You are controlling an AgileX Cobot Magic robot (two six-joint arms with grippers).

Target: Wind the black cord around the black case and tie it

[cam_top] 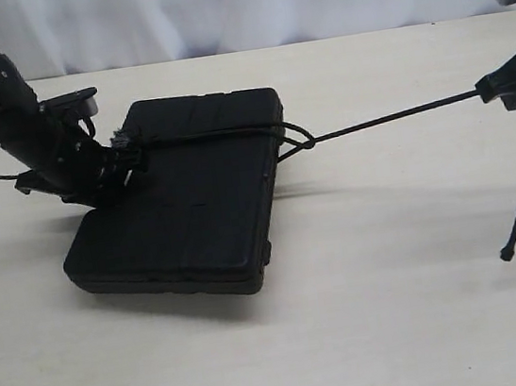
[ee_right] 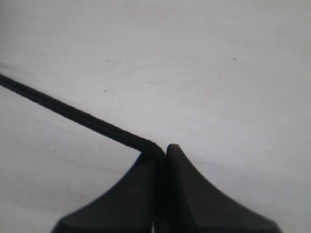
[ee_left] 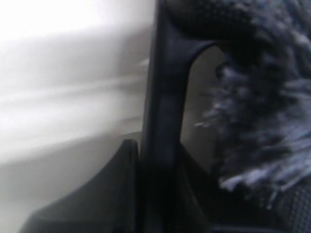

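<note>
The black case [cam_top: 184, 212] is lying flat on the counter [cam_top: 397, 308]. The black cord [cam_top: 391, 118] is being stretched taut across its far end, a smooth stretch beside the frayed tuft [ee_left: 262, 126] being pinched by the left end effector [cam_top: 125, 158], a farther stretch being clamped tight in the right end effector [cam_top: 503, 89].

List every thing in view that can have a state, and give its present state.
black case: closed, lying on the table.
black cord: passed over the case's far part, loosely looped at its right edge, stretched taut to the right tool, free end hanging.
right tool: shut on the cord.
left tool: at the case's left edge beside the cord's frayed end; grip too blurred to tell.
</note>
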